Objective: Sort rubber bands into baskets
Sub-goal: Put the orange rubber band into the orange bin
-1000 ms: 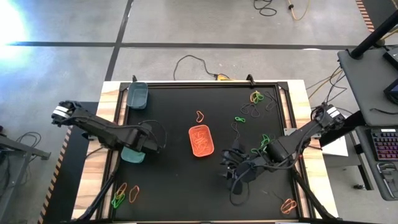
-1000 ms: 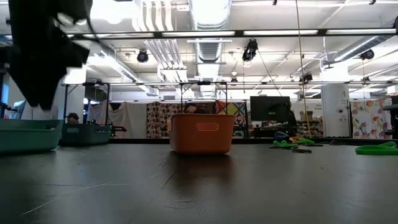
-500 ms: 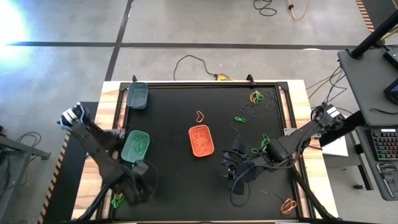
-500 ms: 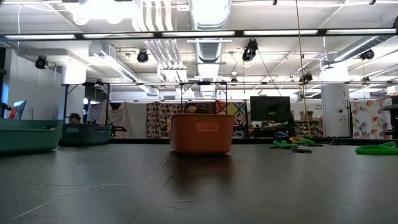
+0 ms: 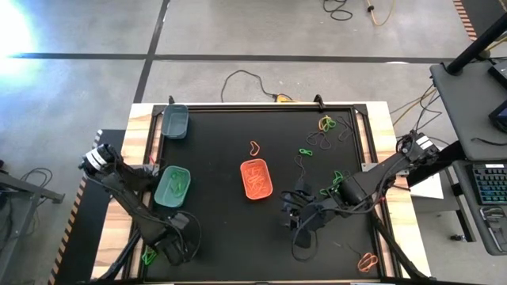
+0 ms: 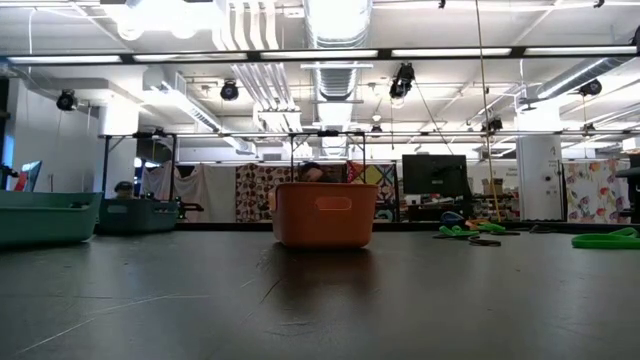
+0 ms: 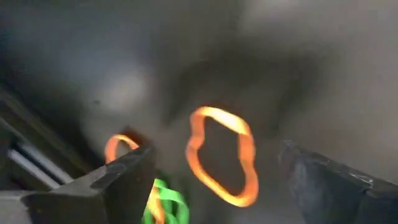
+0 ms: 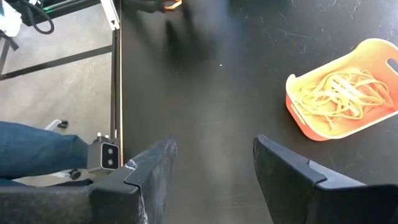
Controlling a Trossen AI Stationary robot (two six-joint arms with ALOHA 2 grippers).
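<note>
My left gripper [image 5: 169, 248] is open low over the table's near left corner. In the left wrist view its fingers [image 7: 221, 180] stand on either side of an orange rubber band [image 7: 219, 163] lying flat. A second orange band [image 7: 117, 147] and a green one [image 7: 165, 203] lie beside it. My right gripper [image 5: 295, 222] is open and empty right of the orange basket [image 5: 256, 179], which holds orange bands [image 8: 341, 86]. The light teal-green basket [image 5: 173, 186] holds green bands. The dark grey-teal basket [image 5: 175, 121] stands at the far left.
Loose bands lie about the table: an orange one [image 5: 254, 147] beyond the orange basket, green ones [image 5: 305, 151], a mixed cluster [image 5: 325, 125] at the far right, more near my right arm [image 5: 337, 180], and an orange pair [image 5: 367, 260] at the near right corner.
My left gripper has swung from above the light teal-green basket toward the table's near left corner and gone down over the bands there. The basket now shows uncovered. The arm has left the low view.
</note>
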